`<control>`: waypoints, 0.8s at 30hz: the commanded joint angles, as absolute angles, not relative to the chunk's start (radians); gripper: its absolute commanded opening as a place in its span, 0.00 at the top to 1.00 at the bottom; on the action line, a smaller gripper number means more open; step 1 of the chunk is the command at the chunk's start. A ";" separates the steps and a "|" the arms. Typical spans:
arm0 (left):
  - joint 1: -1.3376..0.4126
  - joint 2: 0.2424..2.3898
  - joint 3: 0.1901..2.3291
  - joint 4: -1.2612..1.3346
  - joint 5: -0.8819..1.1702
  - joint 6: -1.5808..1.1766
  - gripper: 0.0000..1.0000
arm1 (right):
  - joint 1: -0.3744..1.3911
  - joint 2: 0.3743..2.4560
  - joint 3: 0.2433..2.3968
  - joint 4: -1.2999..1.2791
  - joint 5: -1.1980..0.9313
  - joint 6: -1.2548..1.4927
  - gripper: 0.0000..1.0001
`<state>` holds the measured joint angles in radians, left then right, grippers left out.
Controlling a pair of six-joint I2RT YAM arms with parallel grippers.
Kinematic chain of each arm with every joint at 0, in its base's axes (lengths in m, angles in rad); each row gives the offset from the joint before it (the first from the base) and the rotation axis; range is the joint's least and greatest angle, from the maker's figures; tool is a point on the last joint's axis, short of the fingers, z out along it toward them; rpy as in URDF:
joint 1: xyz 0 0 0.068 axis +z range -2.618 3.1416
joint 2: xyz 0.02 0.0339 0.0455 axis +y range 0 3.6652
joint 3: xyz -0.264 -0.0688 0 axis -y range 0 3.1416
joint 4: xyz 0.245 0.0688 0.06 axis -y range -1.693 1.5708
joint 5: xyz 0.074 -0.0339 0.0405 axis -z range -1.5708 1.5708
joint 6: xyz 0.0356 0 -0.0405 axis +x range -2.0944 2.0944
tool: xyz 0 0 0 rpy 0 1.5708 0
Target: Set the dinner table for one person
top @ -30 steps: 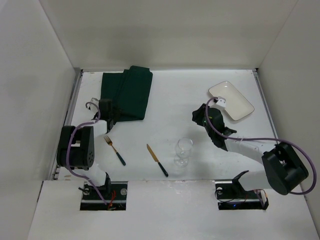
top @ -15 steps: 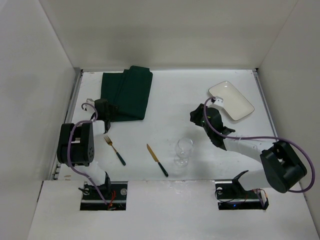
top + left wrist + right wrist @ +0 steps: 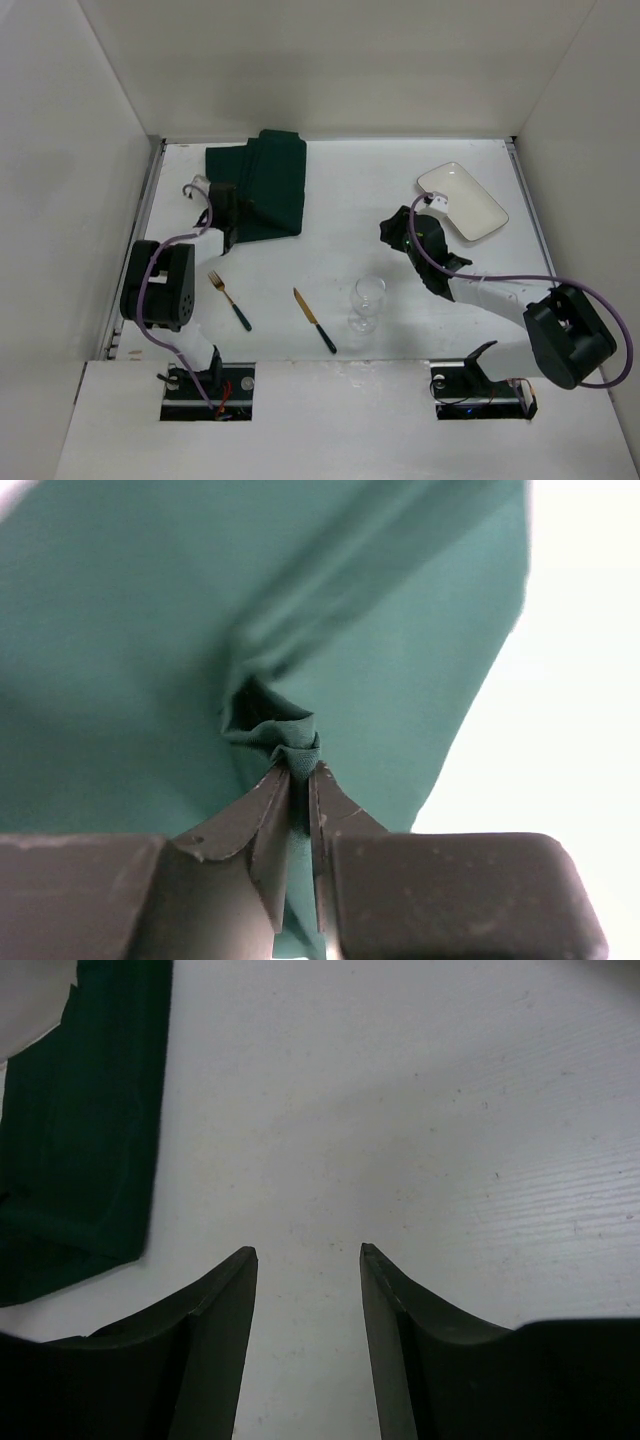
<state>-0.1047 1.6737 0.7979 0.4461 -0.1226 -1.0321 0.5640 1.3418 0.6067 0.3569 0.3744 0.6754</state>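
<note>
Two arms reach out over the dinner table (image 3: 330, 190), the broad white top that fills the overhead view between its thin side rails. A folded dark green cloth mat (image 3: 270, 180) lies towards the table's far-left corner. The left gripper (image 3: 232, 222) sits at the mat's near-left edge, touching the cloth. A white rectangular dish (image 3: 463, 202) lies askew near the far-right corner. The right gripper (image 3: 388, 233) is just beside the dish on its left, over bare tabletop. An upright clear wine glass (image 3: 367, 302) stands near the middle of the near edge. To its left lie a knife (image 3: 314, 320) and, further left, a fork (image 3: 229, 299). Both have gold heads and dark handles, and they lie apart from each other.

In the left wrist view, the left gripper (image 3: 298, 770) is pinched tight on a bunched fold of the green cloth mat (image 3: 150, 630). The cloth puckers just past the fingertips (image 3: 262, 810), and a strip of white table shows along the right side.

In the right wrist view, the right gripper (image 3: 307, 1252) has its two dark fingers (image 3: 215, 1310) spread well apart with nothing between them. They point across bare white tabletop. The green mat shows at the upper left, well apart from them.
</note>
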 commanded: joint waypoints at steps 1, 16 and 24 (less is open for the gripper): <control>-0.246 1.631 0.940 0.471 -0.133 -0.913 0.93 | 0.567 1.318 0.614 0.413 0.396 0.683 0.48; -0.714 2.022 1.508 0.230 0.250 -0.482 0.88 | 0.530 1.173 0.522 0.348 0.624 0.833 0.47; -0.693 1.870 1.343 0.296 0.109 -0.546 0.62 | 0.476 1.299 0.578 0.308 0.508 0.842 0.44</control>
